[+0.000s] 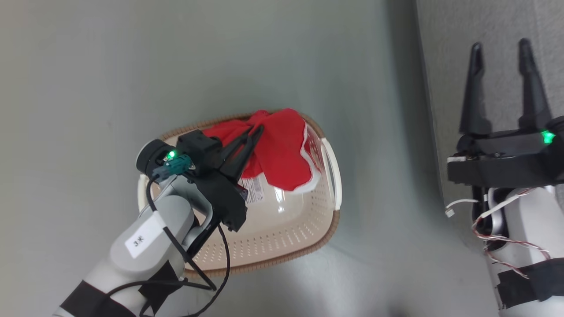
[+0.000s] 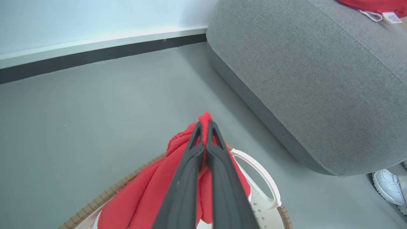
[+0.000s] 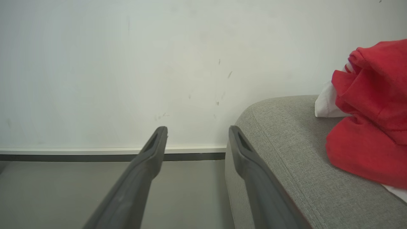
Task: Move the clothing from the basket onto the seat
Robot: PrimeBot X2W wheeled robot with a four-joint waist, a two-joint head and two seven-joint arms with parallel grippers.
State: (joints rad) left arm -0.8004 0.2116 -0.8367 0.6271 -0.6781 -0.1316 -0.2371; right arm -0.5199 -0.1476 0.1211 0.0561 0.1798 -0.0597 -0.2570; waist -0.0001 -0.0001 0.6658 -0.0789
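Observation:
A red garment [image 1: 282, 147] with white trim is bunched at the far end of the cream basket [image 1: 282, 233] on the floor. My left gripper [image 1: 260, 128] is shut on a fold of that clothing [image 2: 178, 178]; its fingertips pinch the cloth above the brown rim [image 2: 105, 198]. Another red garment [image 3: 369, 117] with a white panel lies on the grey seat [image 3: 286, 143]; its label end shows as clothing [image 2: 375, 6] on the seat [image 2: 318, 79] in the left wrist view. My right gripper [image 1: 502, 44] stands open over the seat's edge [image 1: 489, 26], holding nothing, fingers [image 3: 149, 152] apart.
The basket stands on a grey floor [image 1: 132, 66], left of the seat. A white wall with a dark skirting [image 2: 95, 57] runs behind. A white shoe [image 2: 389, 187] lies on the floor by the seat's near corner. Loose cables [image 1: 498, 233] hang along my right forearm.

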